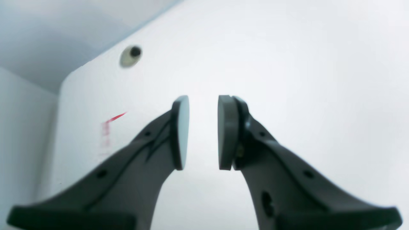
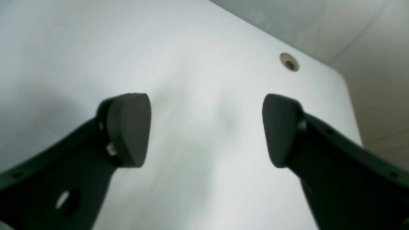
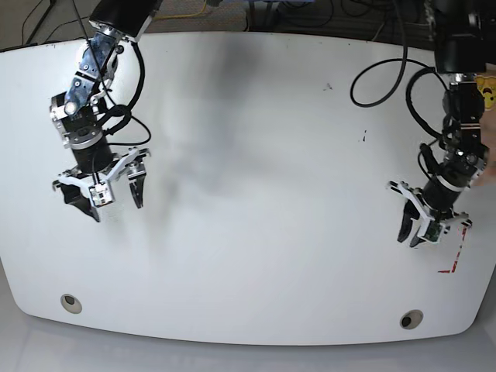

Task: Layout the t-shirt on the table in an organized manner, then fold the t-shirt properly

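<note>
The table (image 3: 248, 155) is a glossy white top that fills all three views. Of the t-shirt only a sliver shows at the base view's far right edge: a peach strip with a yellow print (image 3: 487, 89), behind the arm there. My left gripper (image 3: 416, 231) hovers well above the table's right side, apart from the cloth. Its pads (image 1: 203, 127) stand a narrow gap apart with nothing between them. My right gripper (image 3: 108, 203) hangs over the table's left side. Its jaws (image 2: 206, 127) are spread wide and empty above bare white surface.
Two round grommet holes sit near the front corners (image 3: 70, 302) (image 3: 410, 318); one shows in each wrist view (image 1: 130, 56) (image 2: 289, 62). A red corner mark (image 3: 457, 252) lies just beside the left gripper, also seen from the left wrist (image 1: 107, 131). Cables run along the far edge.
</note>
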`<state>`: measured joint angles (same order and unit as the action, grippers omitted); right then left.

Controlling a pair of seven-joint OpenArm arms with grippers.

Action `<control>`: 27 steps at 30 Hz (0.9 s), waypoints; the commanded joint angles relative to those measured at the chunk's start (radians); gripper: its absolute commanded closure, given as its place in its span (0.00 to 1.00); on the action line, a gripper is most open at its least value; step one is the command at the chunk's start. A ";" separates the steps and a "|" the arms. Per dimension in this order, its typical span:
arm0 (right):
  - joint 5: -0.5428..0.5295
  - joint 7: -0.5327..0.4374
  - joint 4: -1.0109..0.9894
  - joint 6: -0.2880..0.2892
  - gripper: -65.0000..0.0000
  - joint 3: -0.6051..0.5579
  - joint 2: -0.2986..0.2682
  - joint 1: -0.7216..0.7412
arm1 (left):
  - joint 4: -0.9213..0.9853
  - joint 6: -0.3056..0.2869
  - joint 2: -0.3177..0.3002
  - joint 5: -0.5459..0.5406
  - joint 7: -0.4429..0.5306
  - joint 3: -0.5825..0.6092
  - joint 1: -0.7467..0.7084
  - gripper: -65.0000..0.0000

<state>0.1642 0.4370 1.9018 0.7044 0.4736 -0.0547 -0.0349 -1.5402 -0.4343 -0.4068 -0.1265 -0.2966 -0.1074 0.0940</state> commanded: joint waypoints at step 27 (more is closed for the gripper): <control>-0.323 -0.160 0.100 -0.047 0.20 0.003 0.032 -0.641 | -0.423 0.096 0.320 0.123 0.274 -0.007 -0.868 0.76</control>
<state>-0.1219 0.3061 1.9709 0.6533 0.4740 -0.0284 -0.6273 -1.9198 -0.3420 -0.0929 0.0067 -0.0578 -0.1108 -0.7086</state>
